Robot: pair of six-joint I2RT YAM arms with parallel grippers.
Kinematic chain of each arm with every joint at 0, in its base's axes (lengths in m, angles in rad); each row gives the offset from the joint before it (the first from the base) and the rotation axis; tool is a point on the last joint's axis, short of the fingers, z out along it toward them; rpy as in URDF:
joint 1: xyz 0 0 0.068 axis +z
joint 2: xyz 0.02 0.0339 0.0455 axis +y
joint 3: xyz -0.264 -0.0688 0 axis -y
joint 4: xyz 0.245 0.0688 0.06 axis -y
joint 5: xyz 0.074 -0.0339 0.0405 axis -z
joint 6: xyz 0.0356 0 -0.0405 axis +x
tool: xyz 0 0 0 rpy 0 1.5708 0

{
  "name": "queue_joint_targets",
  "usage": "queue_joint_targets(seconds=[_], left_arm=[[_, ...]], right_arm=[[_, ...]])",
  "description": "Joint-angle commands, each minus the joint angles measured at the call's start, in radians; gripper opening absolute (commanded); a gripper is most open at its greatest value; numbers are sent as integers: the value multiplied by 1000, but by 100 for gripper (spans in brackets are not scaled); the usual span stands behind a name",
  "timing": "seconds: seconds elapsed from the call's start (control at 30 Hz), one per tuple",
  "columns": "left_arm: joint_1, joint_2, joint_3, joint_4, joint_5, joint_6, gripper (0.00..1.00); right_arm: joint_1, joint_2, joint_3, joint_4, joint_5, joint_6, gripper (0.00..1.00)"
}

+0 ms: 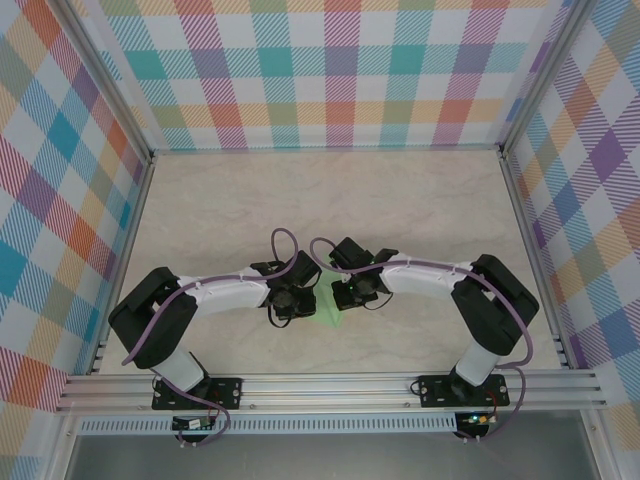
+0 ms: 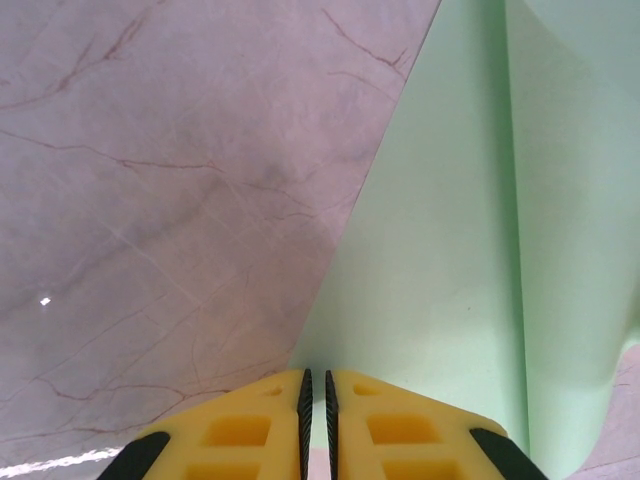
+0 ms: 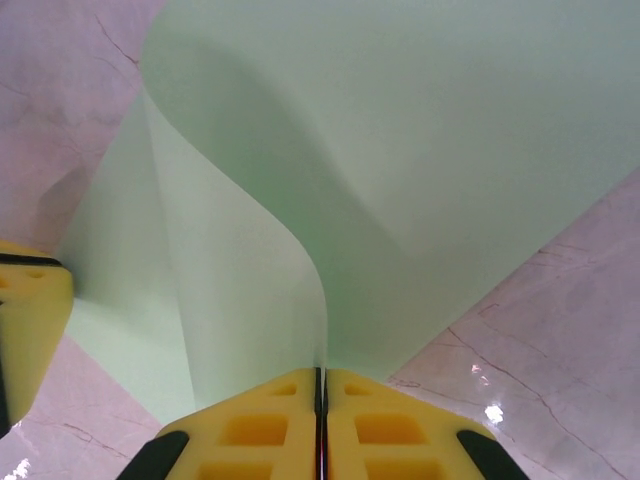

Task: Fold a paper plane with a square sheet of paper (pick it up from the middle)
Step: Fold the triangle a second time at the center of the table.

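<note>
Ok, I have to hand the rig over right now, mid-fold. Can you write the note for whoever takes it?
Left gripper: part open, not yet pinching the square sheet of paper at its edge, near a corner.
Right gripper: shut on a raised, curled edge of the same sheet.
Paper: between the two grippers, low over the table, near its front centre. It is bowed into a loose curl, not lying flat.
Done: the right arm has hold of the sheet, and it is bent over as if for a first fold.
Left: no pressed crease that I can make out and no plane shape yet, so every fold remains.
</note>
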Motion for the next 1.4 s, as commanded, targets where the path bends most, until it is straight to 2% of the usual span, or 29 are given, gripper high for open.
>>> queue_joint_targets(seconds=[0.0,1.37], left_arm=[[6,-25,-3,-41,-22,10,15],[5,-23,-3,-48,-23,15,15]], right_arm=[[-6,18,27,-10,8,-28,10],[-6,71,73,-68,69,-15,11]])
